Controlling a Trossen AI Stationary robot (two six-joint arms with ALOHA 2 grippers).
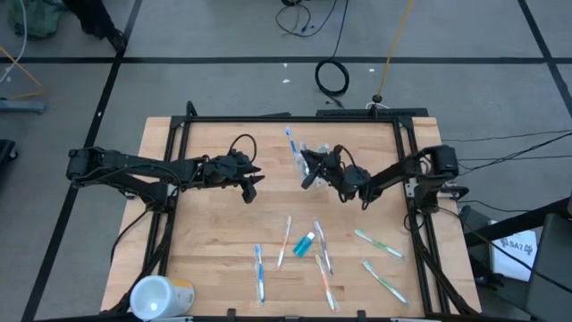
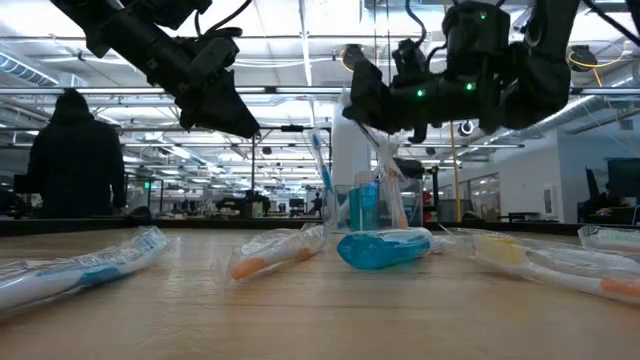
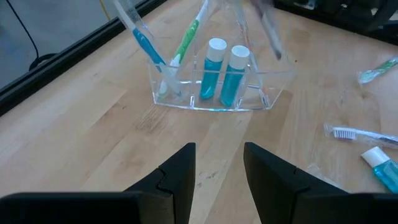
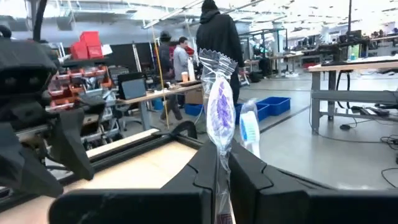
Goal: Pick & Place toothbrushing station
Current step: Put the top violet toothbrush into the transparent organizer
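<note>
Right gripper (image 4: 222, 171), jaws closed on one wrapped purple-white toothbrush (image 4: 219, 106) held upright above the clear cup (image 3: 211, 93), which holds two toothpaste tubes (image 3: 222, 73); left gripper (image 3: 217, 180) half-open, empty.

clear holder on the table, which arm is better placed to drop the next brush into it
Right. The right gripper is shut on a wrapped toothbrush and sits over the clear holder. The left gripper is open, empty and off to the side.

Clear cup (image 3: 217, 102), blue toothpaste tubes (image 3: 222, 78) with white caps, purple-white toothbrush (image 4: 219, 112), pale wood table (image 1: 214, 241)
</note>
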